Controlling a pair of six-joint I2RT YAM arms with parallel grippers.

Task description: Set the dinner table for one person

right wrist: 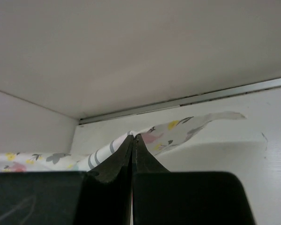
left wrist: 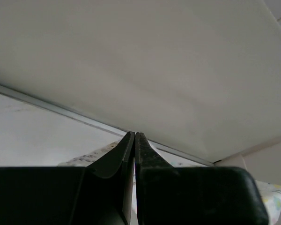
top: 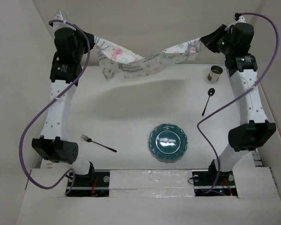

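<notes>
- While the placemat (top: 140, 63) hangs slack between the 2 arms, the step in hand looks like spreading it flat on the dinner table (top: 131, 108), which fills the scene beneath.
- Left gripper (top: 94, 41): jaws pressed together, pinching the cloth's left corner at the far side.
- Right gripper (top: 205, 42): likewise clamped on the right corner; cloth shows at its tips in the wrist view.
- Middle sags and twists. Advice: draw the corners apart first, keep them level, then lower.
- Plate (top: 168, 141) sits near, right of centre; fork (top: 98, 143) near left; spoon (top: 208, 100) and cup (top: 216, 73) far right.
- Risk: the cloth snagging the cup or spoon.
</notes>
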